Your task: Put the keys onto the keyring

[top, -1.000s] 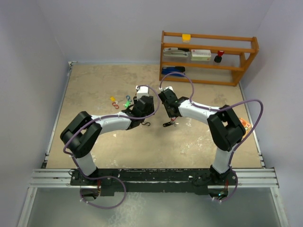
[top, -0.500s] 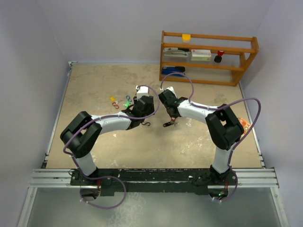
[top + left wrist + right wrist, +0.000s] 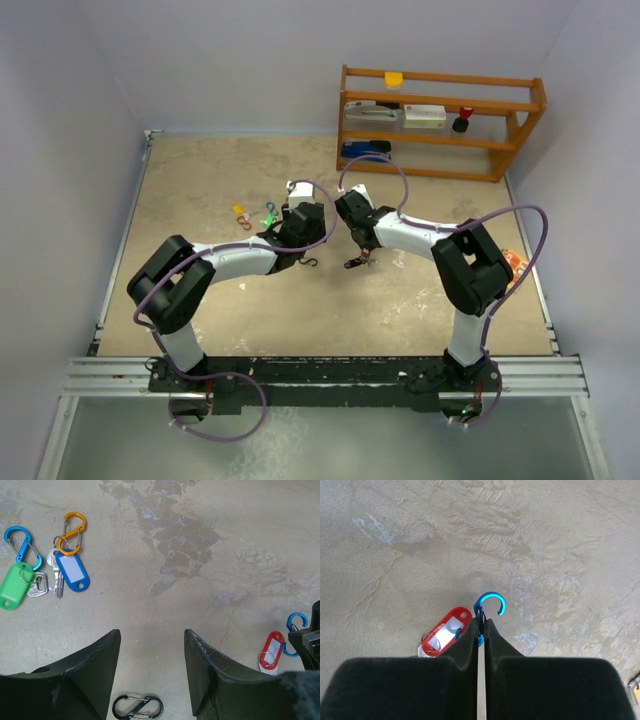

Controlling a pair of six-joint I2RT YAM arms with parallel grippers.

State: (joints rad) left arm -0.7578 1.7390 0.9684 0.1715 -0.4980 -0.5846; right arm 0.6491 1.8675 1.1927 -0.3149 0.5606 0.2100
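My right gripper point(image 3: 481, 621) is shut on a blue S-shaped keyring clip point(image 3: 492, 597), whose open hook sticks out past the fingertips. A red-tagged key point(image 3: 445, 630) hangs on that clip just left of the fingers, close over the table. My left gripper point(image 3: 152, 632) stands open with nothing between its fingers. Below it a black S-clip point(image 3: 137, 707) lies on the table. Further off to its left lie a blue-tagged key point(image 3: 72, 572) on an orange clip point(image 3: 72, 527) and a green-tagged key point(image 3: 14, 594) by a blue clip point(image 3: 22, 542). In the top view the two grippers face each other at mid-table.
A wooden shelf point(image 3: 440, 120) with small items stands at the back right. A yellow-tagged key point(image 3: 239, 210) and a red clip point(image 3: 245, 224) lie left of the left wrist. An orange object point(image 3: 515, 262) sits at the table's right edge.
The right arm's elbow has shifted slightly to the left. Both grippers, the held clip and the keys stand as before.
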